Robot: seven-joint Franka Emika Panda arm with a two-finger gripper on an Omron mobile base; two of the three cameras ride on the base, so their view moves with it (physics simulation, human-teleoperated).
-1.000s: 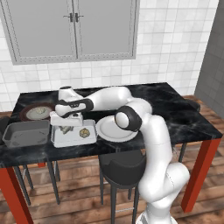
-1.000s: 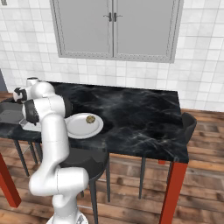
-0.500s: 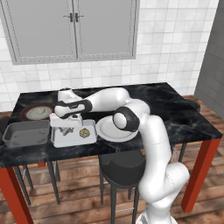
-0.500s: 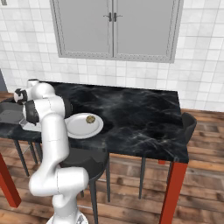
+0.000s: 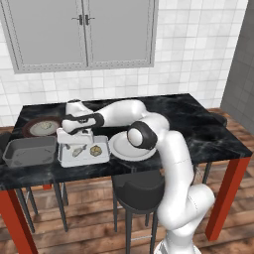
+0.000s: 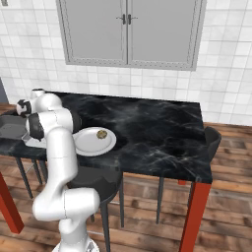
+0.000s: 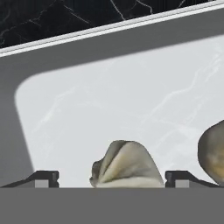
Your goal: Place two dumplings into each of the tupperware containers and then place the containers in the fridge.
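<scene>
Left base view: we see the black counter (image 5: 198,129) carrying the dark tupperware container (image 5: 30,151) at far left, the lighter tupperware container (image 5: 83,154) beside it, and a white plate (image 5: 131,148) to the right. Our tool (image 5: 75,140) hangs over the lighter tray, fingers (image 7: 43,178) spread wide, seemingly gripping nothing. A dumpling (image 7: 126,164) lies between them; another dumpling (image 7: 213,151) rests just right.

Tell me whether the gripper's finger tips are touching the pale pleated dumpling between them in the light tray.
Touching. The hand view shows the gripper open, bare tray floor beside the left dark finger tip, and the right one against the pale pleated dumpling resting in the light silvery rectangular tray.
</scene>
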